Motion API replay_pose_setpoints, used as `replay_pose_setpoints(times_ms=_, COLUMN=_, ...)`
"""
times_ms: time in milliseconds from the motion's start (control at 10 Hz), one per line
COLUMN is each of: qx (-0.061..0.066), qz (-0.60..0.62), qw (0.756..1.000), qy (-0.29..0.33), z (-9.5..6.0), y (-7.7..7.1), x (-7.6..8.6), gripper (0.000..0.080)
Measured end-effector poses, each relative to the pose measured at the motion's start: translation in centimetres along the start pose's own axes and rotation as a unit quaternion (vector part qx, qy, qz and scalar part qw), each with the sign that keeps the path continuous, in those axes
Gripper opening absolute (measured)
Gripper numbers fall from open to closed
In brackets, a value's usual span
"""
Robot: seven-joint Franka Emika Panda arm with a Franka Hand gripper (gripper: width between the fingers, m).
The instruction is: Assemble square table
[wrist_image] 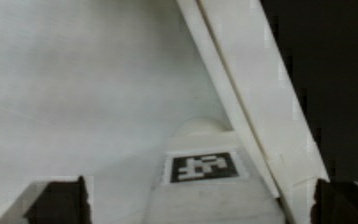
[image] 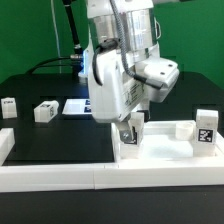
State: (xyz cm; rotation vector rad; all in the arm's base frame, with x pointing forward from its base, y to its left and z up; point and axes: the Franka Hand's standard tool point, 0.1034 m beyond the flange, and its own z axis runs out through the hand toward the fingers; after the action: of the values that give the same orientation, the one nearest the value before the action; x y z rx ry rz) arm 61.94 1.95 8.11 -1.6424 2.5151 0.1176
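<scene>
The white square table top (image: 165,148) lies at the front of the black table, and its flat face (wrist_image: 87,90) and raised rim (wrist_image: 247,90) fill the wrist view. One white tagged leg (image: 132,140) stands at the top's left end in the exterior view. My gripper (image: 131,124) hangs straight over this leg. In the wrist view the leg (wrist_image: 206,165) sits between my gripper's (wrist_image: 197,205) dark fingers (wrist_image: 51,203), with a gap on both sides. The jaws stand wide open. A second leg (image: 205,128) stands upright at the top's right end.
Two loose white legs (image: 45,112) (image: 8,108) lie on the black table at the exterior view's left. The marker board (image: 78,106) lies flat to the right of them. The long white border wall (image: 60,178) runs along the front edge.
</scene>
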Motion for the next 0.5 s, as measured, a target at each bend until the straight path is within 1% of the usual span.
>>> replay_pose_setpoints(times_ms=100, qx=-0.002, qz=-0.004, qw=1.0, qy=-0.004, z=-0.7, y=0.8, x=-0.7, gripper=0.0644)
replay_pose_setpoints(times_ms=200, qx=-0.008, qz=-0.012, qw=1.0, qy=-0.009, z=-1.5, y=1.6, x=-1.8, gripper=0.0648)
replay_pose_setpoints(times_ms=300, qx=-0.017, qz=-0.017, qw=1.0, qy=-0.013, z=-2.0, y=2.1, x=-2.5, gripper=0.0648)
replay_pose_setpoints(times_ms=500, qx=-0.018, qz=-0.017, qw=1.0, qy=-0.012, z=-1.8, y=2.2, x=-2.4, gripper=0.0648)
